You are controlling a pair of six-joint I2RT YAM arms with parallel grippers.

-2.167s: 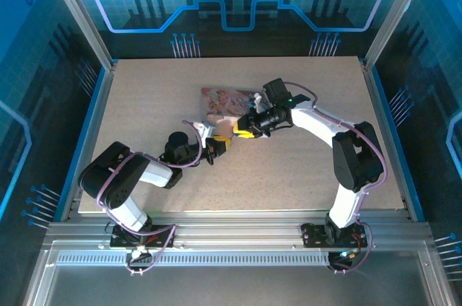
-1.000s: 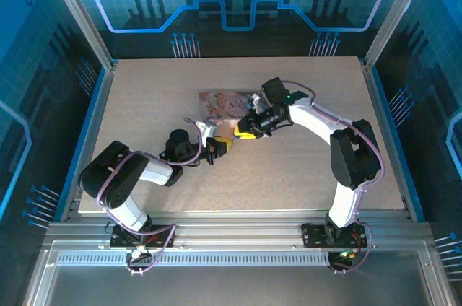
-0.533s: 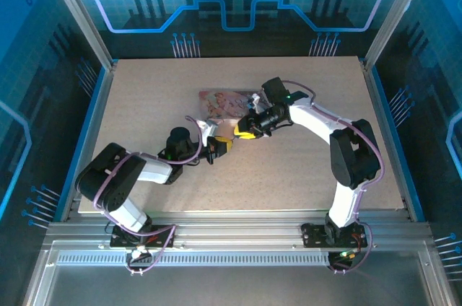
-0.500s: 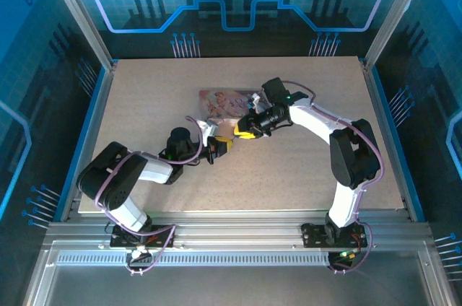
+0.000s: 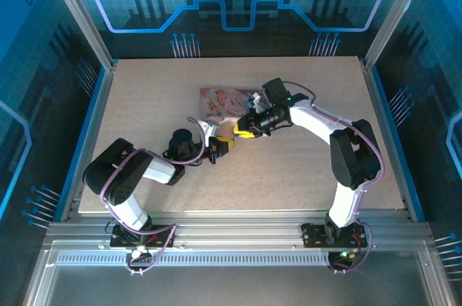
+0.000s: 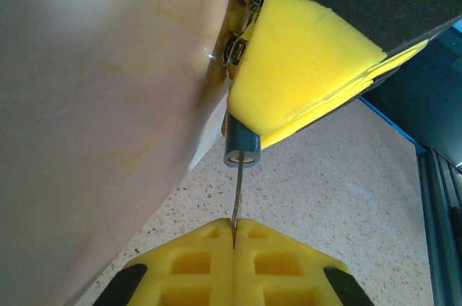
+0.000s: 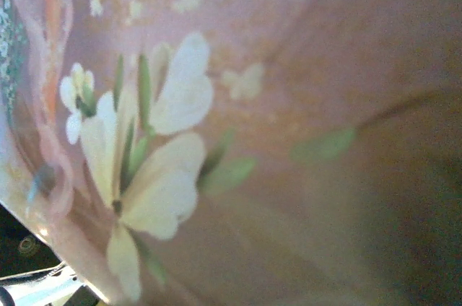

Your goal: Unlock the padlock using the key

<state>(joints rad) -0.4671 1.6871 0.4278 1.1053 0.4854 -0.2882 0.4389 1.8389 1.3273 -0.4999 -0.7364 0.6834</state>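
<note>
padlock (image 6: 242,149): small blue-grey body, round keyhole end visible | key (image 6: 235,201): thin silvery blade, upright, tip at padlock's keyhole

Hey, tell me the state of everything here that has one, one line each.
Key, pinched edge-on, tip at the keyhole.
Padlock, clamped, keyhole facing the key; locked or not, unclear.
Left gripper, shut on the key.
Right gripper, shut on the padlock.

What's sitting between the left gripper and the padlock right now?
The key. In the left wrist view its thin blade runs from the shut left gripper straight up to the padlock, meeting its bottom end, with bare table behind.
</note>
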